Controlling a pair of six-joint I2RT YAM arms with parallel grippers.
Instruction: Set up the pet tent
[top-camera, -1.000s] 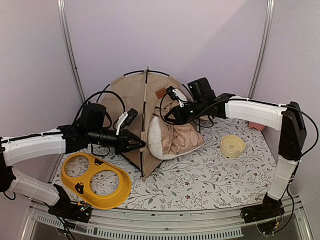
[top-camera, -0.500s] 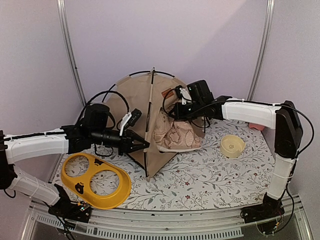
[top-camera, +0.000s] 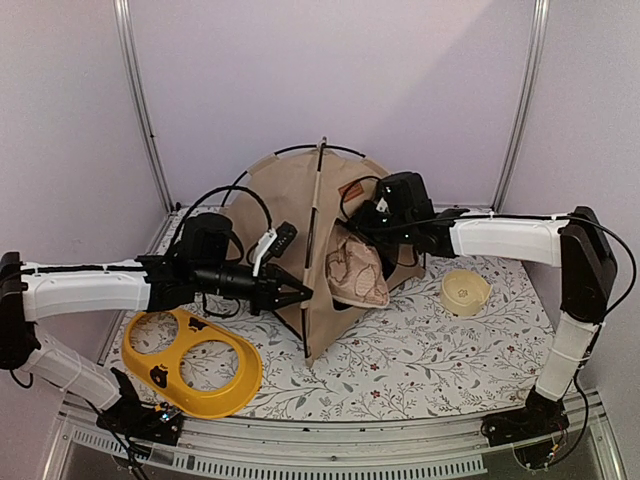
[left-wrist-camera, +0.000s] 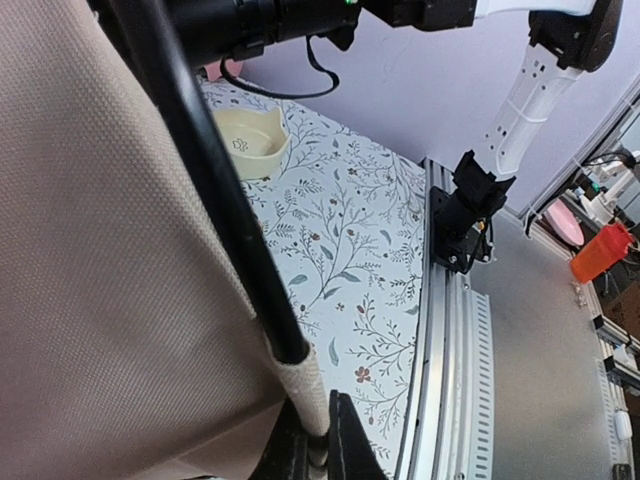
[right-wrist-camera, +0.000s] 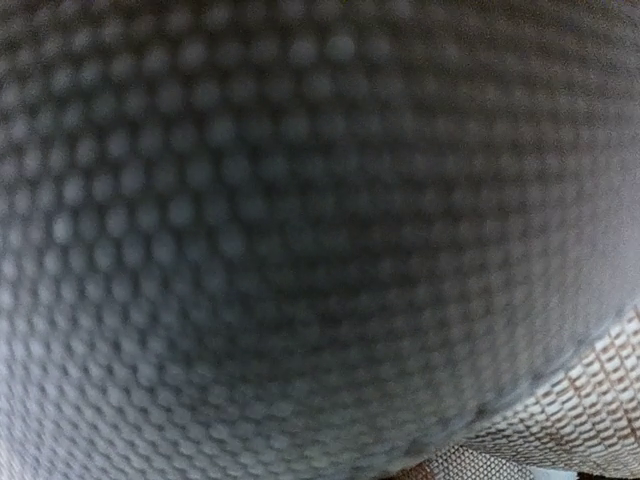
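The left claw (top-camera: 300, 297) is pinching shut on a thin black pole (top-camera: 312, 250) of the large beige canvas pet tent (top-camera: 285, 205). In the left wrist view its two dark fingers (left-wrist-camera: 346, 445) are clamping a cloth-sleeved stretch of that pole, with the tan canvas filling the frame at 9 o'clock of them. From above, this claw is reaching in from 9 o'clock and meeting the pole at the tent's near front edge, low on its length.

The right claw (top-camera: 366, 214) is pressing against the pet tent at its 2 o'clock side, just beside the small brown label patch (top-camera: 350, 192). How far it is opening I cannot tell: its fingertips are hiding against the canvas, and the right wrist view is showing only blurred weave (right-wrist-camera: 300, 200).

The pet tent is standing upright at the middle of the floral-patterned tabletop (top-camera: 420, 350), toward 12 o'clock from the arm bases. A pale patterned cushion (top-camera: 357, 272) is showing in its doorway. A yellow plastic two-hole bowl tray (top-camera: 240, 375) is lying flat at 7 o'clock of the tent, near its front corner. A small cream ceramic bowl (top-camera: 465, 291) is sitting at 3 o'clock, apart from the canvas.
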